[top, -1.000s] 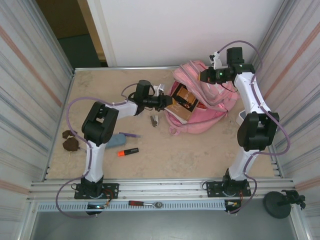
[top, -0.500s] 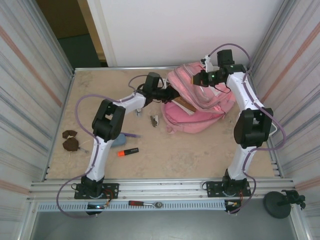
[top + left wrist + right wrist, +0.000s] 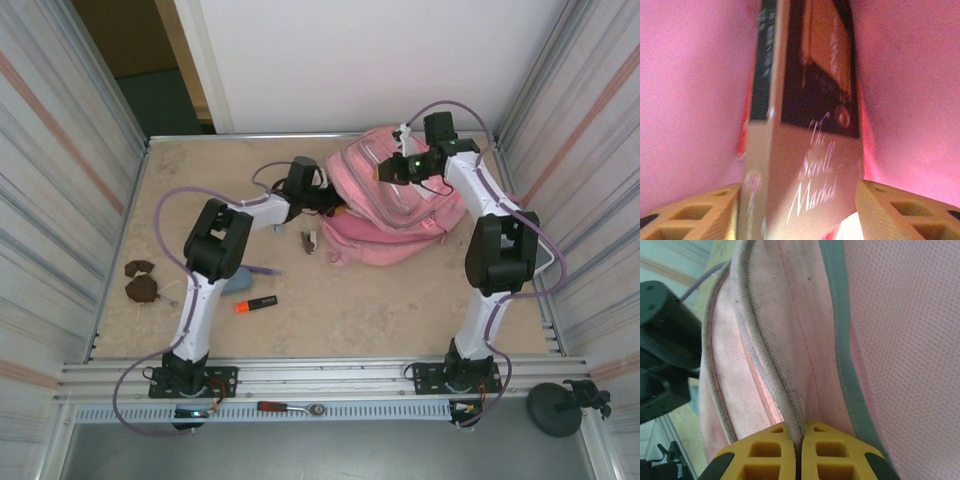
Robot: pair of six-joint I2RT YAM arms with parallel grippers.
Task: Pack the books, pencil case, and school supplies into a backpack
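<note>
The left gripper (image 3: pixel 799 185) is reached into the mouth of the backpack (image 3: pixel 390 215), its yellow fingers (image 3: pixel 695 212) spread apart; the tan book (image 3: pixel 810 150) stands between them, spine against one finger with a gap to the other, so the grip looks released. Pink lining surrounds the book on both sides, placing it inside the backpack. The right gripper (image 3: pixel 801 427) is clenched on a fold of the backpack's pink fabric at its upper edge, fingertips pressed together with the seam pinched between them. Seen from above, the backpack lies toward the back of the table (image 3: pixel 380 310), right of centre. A small white piece (image 3: pixel 309 241) lies just beside the backpack's left side. Farther left and nearer the arm bases, well apart from the backpack, lie the purple pen (image 3: pixel 263 270), the blue-grey pencil case (image 3: pixel 238 281), partly under the left arm, and the orange-and-black marker (image 3: pixel 256 303).
</note>
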